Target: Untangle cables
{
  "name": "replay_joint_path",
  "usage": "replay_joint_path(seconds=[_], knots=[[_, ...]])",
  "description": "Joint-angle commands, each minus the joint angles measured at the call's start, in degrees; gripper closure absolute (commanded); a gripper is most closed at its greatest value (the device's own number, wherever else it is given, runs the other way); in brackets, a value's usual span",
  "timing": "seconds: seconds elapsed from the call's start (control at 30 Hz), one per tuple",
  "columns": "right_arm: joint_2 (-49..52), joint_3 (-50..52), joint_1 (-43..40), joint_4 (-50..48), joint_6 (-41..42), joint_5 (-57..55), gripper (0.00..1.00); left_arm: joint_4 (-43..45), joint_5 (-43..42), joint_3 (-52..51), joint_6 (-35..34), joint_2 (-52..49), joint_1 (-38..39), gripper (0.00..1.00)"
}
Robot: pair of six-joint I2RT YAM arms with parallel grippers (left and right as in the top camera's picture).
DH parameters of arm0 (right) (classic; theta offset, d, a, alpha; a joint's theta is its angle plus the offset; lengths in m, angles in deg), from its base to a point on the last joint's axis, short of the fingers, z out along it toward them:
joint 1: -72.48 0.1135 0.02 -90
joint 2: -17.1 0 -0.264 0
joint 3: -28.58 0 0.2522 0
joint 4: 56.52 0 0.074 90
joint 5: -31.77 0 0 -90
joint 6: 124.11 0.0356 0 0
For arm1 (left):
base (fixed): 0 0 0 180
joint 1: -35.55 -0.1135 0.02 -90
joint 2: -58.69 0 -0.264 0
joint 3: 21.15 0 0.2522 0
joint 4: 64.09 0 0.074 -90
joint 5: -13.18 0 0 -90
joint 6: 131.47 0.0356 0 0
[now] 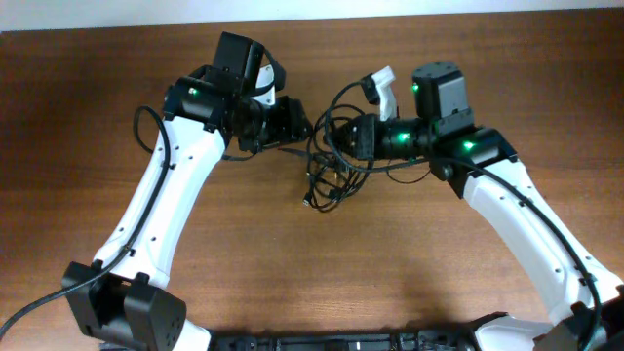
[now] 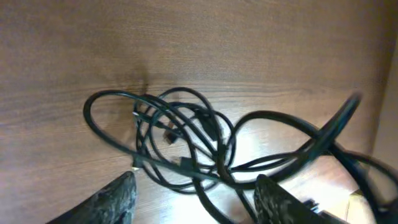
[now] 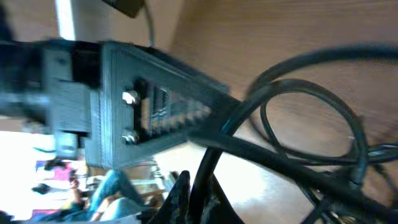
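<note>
The cables [image 1: 328, 177] are one tangled bundle of thin black loops above the wooden table, between my two grippers. In the left wrist view the loops [image 2: 180, 140] lie just ahead of my left gripper [image 2: 196, 182]. It is open, with strands running between its two fingers. In the overhead view the left gripper [image 1: 295, 129] is at the bundle's upper left. My right gripper [image 1: 338, 136] is at the bundle's upper right. In the right wrist view it [image 3: 200, 190] is shut on one cable strand, and more loops [image 3: 311, 124] hang to its right.
The left arm's grey wrist block [image 3: 143, 106] is close in front of the right gripper. Thicker black arm wires [image 1: 146, 127] loop beside the left arm. The wooden table [image 1: 409, 253] stretches all around the bundle.
</note>
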Motion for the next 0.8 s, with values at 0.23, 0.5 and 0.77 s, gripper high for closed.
replay_joint_path(seconds=[0.23, 0.5, 0.77], knots=[[-1.66, -1.49, -0.52, 1.49, 3.63, -2.27, 0.96, -0.72, -18.29, 0.74, 27.12, 0.57, 0.02, 0.05], [-1.62, -1.49, -2.64, 7.82, 6.14, -5.95, 0.96, -2.27, -15.67, 0.74, 10.19, 0.55, -6.84, 0.24], [-1.68, -1.49, -2.71, -9.25, 14.21, 20.24, 0.96, -1.97, -10.05, 0.68, 12.98, 0.48, -2.78, 0.22]])
